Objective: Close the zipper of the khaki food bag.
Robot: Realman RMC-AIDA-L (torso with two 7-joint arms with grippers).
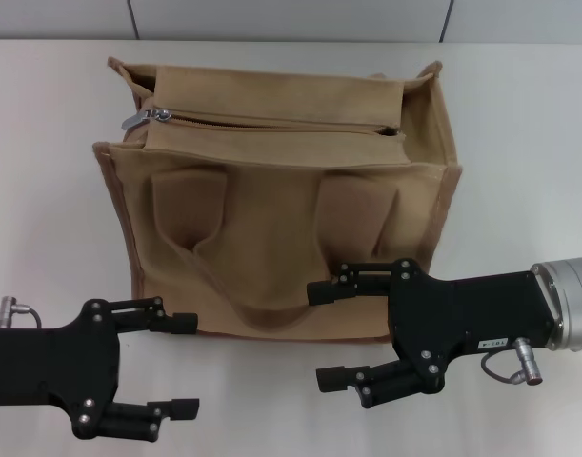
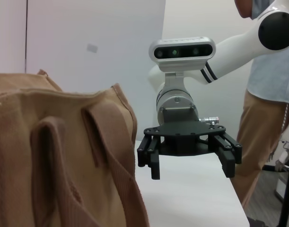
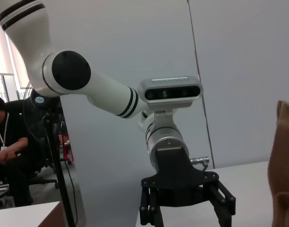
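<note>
The khaki food bag (image 1: 271, 219) stands upright in the middle of the table, one looped strap handle hanging down the front face. The zipper (image 1: 271, 122) runs across the top panel. Its silver pull tab (image 1: 143, 120) lies at the left end, and a small dark gap shows at the right end. My left gripper (image 1: 184, 367) is open and empty, low in front of the bag's left corner. My right gripper (image 1: 327, 335) is open and empty, with its upper finger close before the bag's lower front. The bag also shows in the left wrist view (image 2: 64, 156).
The white table (image 1: 43, 219) reaches around the bag, with a grey wall behind. The left wrist view shows the right gripper (image 2: 191, 171) and a standing person (image 2: 272, 104). The right wrist view shows the left gripper (image 3: 187, 217), the bag's edge (image 3: 282, 165), a seated person (image 3: 4, 142) and a fan stand (image 3: 59, 179).
</note>
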